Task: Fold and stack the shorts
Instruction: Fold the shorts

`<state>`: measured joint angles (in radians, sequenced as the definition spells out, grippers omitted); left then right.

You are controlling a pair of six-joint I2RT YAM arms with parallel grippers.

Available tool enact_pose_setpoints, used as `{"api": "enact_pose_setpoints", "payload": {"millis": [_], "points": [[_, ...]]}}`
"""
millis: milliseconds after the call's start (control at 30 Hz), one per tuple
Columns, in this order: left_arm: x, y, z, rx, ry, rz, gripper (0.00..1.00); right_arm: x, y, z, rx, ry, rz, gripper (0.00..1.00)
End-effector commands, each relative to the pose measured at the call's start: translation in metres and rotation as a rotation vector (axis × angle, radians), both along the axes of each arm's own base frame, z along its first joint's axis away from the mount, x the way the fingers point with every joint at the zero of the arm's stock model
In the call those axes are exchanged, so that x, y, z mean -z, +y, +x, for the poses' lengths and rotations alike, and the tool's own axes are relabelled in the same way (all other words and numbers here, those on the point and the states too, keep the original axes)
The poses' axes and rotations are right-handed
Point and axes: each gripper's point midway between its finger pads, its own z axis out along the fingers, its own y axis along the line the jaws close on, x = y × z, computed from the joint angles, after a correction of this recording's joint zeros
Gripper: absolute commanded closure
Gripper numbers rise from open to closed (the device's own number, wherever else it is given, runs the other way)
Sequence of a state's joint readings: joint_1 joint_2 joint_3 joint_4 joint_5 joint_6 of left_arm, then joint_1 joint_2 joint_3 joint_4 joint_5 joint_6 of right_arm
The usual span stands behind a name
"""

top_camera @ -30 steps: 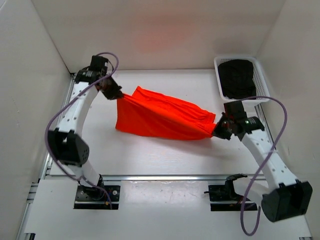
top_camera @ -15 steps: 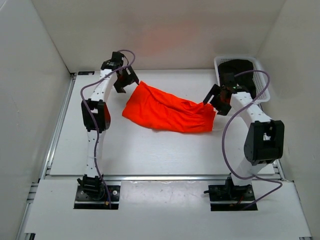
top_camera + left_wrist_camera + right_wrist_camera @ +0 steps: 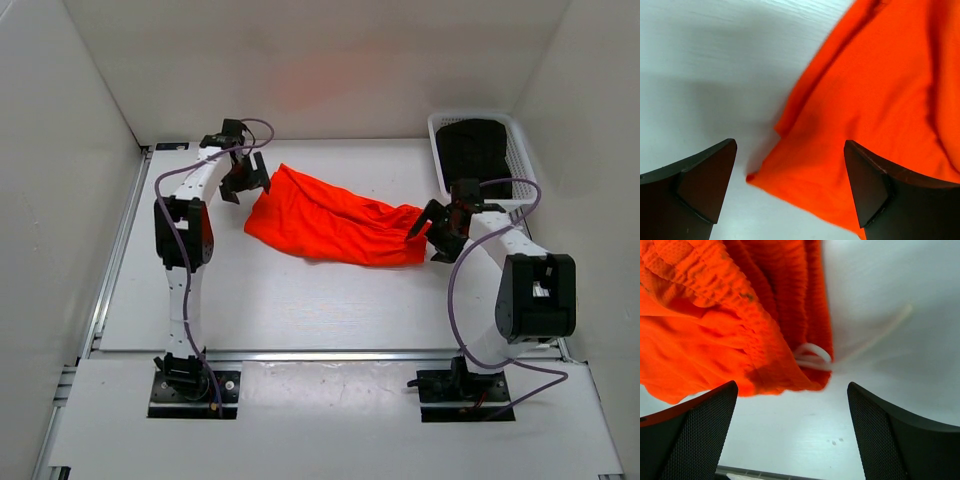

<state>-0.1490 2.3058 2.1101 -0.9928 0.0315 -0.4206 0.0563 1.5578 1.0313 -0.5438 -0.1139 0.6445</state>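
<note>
The orange-red shorts (image 3: 335, 222) lie crumpled on the white table (image 3: 300, 300), stretched from back left to right. My left gripper (image 3: 246, 178) hovers open just above their left corner; in the left wrist view the orange fabric (image 3: 865, 110) lies loose between the wide fingers (image 3: 705, 185). My right gripper (image 3: 436, 228) stands open at the shorts' right end. The right wrist view shows the gathered waistband (image 3: 735, 305) and the white drawstring (image 3: 812, 357) lying free on the table, ahead of the spread fingers (image 3: 890, 435).
A white basket (image 3: 521, 160) holding dark folded cloth (image 3: 475, 150) stands at the back right corner, right behind the right arm. White walls close the table on three sides. The arm bases sit at the near edge.
Both grippers have let go of the shorts, which dropped from a taut spread into a crumpled heap. Both arms moved down, folding at the elbows.
</note>
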Motion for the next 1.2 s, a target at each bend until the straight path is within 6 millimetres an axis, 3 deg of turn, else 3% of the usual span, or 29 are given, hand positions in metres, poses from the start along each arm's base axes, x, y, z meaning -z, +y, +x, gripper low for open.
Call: {"api": "enact_pose_setpoints", "payload": {"millis": [0, 33, 200, 267, 333, 400, 467, 500, 533, 567, 633, 667, 700, 733, 767, 800, 833, 867, 900, 933, 967, 1000, 1033, 1067, 1100, 1133, 1167], "points": [[0.022, 0.008, 0.012, 0.013, 0.004, 0.065, 0.00, 0.006, 0.019, 0.019, -0.046, -0.039, 0.099, 0.07], [0.034, 0.008, 0.012, 0.014, 0.024, 0.068, 0.00, 0.014, 0.021, 0.020, -0.040, -0.017, 0.115, 0.07], [0.043, -0.008, 0.015, 0.043, 0.032, 0.044, 0.00, 0.032, 0.022, 0.026, -0.028, -0.005, 0.119, 0.16], [0.052, -0.017, 0.013, 0.061, 0.046, 0.037, 0.00, 0.042, 0.022, 0.023, -0.027, 0.020, 0.118, 0.25], [0.047, -0.024, 0.015, 0.075, 0.034, 0.024, 0.02, 0.049, 0.022, 0.019, -0.018, 0.036, 0.121, 0.34], [0.047, -0.034, 0.013, 0.095, 0.038, -0.001, 0.32, 0.056, 0.020, 0.014, -0.013, 0.058, 0.112, 0.51], [0.046, -0.035, 0.007, 0.091, 0.051, -0.013, 0.83, 0.063, 0.020, 0.005, -0.019, 0.080, 0.107, 0.70], [0.053, -0.036, -0.004, 0.081, 0.088, -0.026, 0.90, 0.060, 0.020, 0.007, -0.020, 0.070, 0.108, 0.75], [0.052, -0.036, -0.011, 0.085, 0.102, -0.035, 0.90, 0.064, 0.019, 0.001, -0.027, 0.081, 0.104, 0.82], [0.051, -0.035, -0.018, 0.072, 0.116, -0.038, 0.90, 0.059, 0.019, 0.000, -0.028, 0.077, 0.104, 0.91], [0.042, -0.030, -0.040, 0.040, 0.125, -0.036, 0.90, 0.057, 0.018, -0.012, -0.039, 0.090, 0.098, 0.99], [0.018, -0.021, -0.044, 0.012, 0.075, -0.007, 0.90, 0.050, 0.017, -0.015, -0.052, 0.074, 0.094, 1.00], [0.012, -0.016, -0.054, -0.010, 0.070, 0.010, 0.90, 0.051, 0.016, -0.025, -0.064, 0.087, 0.088, 1.00], [0.026, -0.006, -0.082, -0.044, 0.135, 0.037, 0.90, 0.050, 0.015, -0.034, -0.071, 0.106, 0.084, 1.00], [0.024, -0.001, -0.096, -0.061, 0.145, 0.053, 0.90, 0.048, 0.015, -0.042, -0.071, 0.116, 0.084, 1.00], [0.004, 0.007, -0.107, -0.084, 0.104, 0.070, 0.90, 0.040, 0.014, -0.046, -0.085, 0.091, 0.079, 1.00], [0.021, 0.019, -0.139, -0.124, 0.177, 0.092, 0.90, 0.043, 0.013, -0.060, -0.097, 0.108, 0.074, 1.00], [0.022, 0.024, -0.155, -0.135, 0.192, 0.102, 0.90, 0.036, 0.012, -0.069, -0.105, 0.106, 0.071, 1.00], [0.010, 0.026, -0.168, -0.136, 0.168, 0.095, 0.90, 0.035, 0.012, -0.077, -0.105, 0.115, 0.071, 1.00], [0.023, 0.032, -0.196, -0.149, 0.226, 0.096, 0.90, 0.034, 0.011, -0.086, -0.118, 0.122, 0.065, 0.98], [0.022, 0.034, -0.207, -0.163, 0.230, 0.093, 0.90, 0.033, 0.009, -0.102, -0.128, 0.136, 0.062, 0.95], [0.023, 0.037, -0.218, -0.178, 0.234, 0.099, 0.90, 0.033, 0.009, -0.110, -0.128, 0.141, 0.062, 0.82], [0.021, 0.040, -0.233, -0.188, 0.230, 0.094, 0.84, 0.032, 0.008, -0.116, -0.137, 0.141, 0.058, 0.69], [0.020, 0.040, -0.239, -0.197, 0.227, 0.091, 0.71, 0.026, 0.007, -0.125, -0.150, 0.133, 0.054, 0.54], [0.018, 0.036, -0.242, -0.189, 0.228, 0.065, 0.46, 0.023, 0.005, -0.127, -0.146, 0.129, 0.042, 0.34], [0.009, 0.034, -0.241, -0.187, 0.198, 0.048, 0.17, 0.021, 0.002, -0.131, -0.151, 0.126, 0.022, 0.28], [0.005, 0.031, -0.241, -0.185, 0.182, 0.041, 0.00, 0.011, -0.001, -0.129, -0.145, 0.090, 0.004, 0.25]]}}
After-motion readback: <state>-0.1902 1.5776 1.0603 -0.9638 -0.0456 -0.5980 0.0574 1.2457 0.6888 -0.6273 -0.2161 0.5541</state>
